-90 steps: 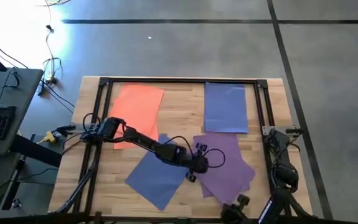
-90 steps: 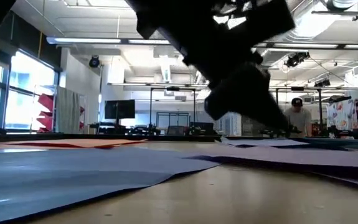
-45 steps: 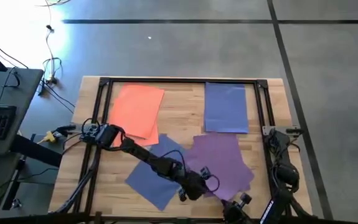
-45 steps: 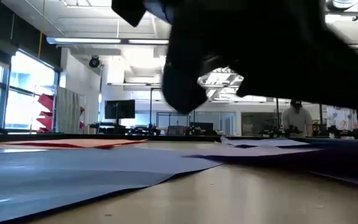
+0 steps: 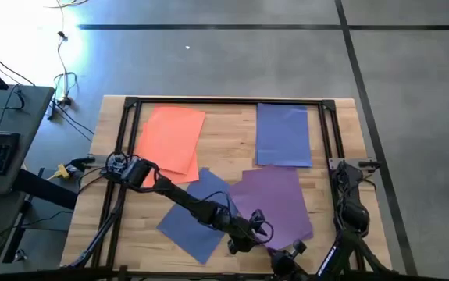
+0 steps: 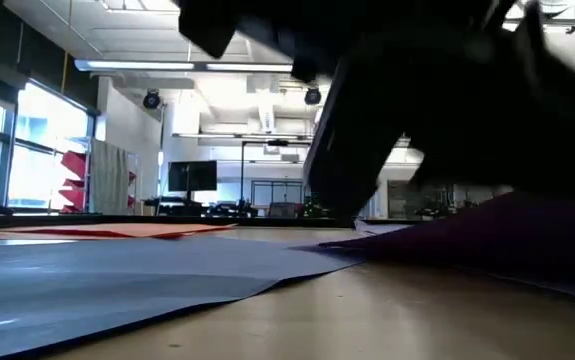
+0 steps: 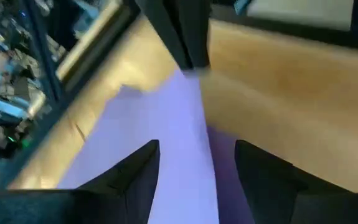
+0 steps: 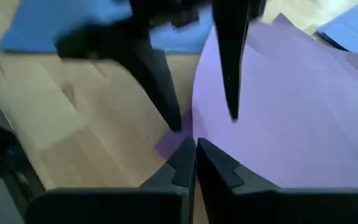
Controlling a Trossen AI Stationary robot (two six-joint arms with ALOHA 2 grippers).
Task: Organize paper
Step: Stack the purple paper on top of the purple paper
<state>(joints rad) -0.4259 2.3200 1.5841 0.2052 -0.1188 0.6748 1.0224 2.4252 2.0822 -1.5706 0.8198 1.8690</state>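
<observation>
Purple paper (image 5: 275,203) has its near corner pinched by the right claw (image 8: 194,146); left claw (image 7: 197,168) straddles it, spread wide.

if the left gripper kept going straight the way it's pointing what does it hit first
Most likely the purple paper: the left gripper is open with the sheet right between and ahead of its fingers, though depth is hard to judge.

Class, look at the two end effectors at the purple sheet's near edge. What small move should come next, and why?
Probably close the left end effector on the purple sheet. Its fingers stand open with the sheet's edge between them. The right end effector looks shut on the sheet's corner, and the low view shows that side raised, so a second hold would likely steady it.
</observation>
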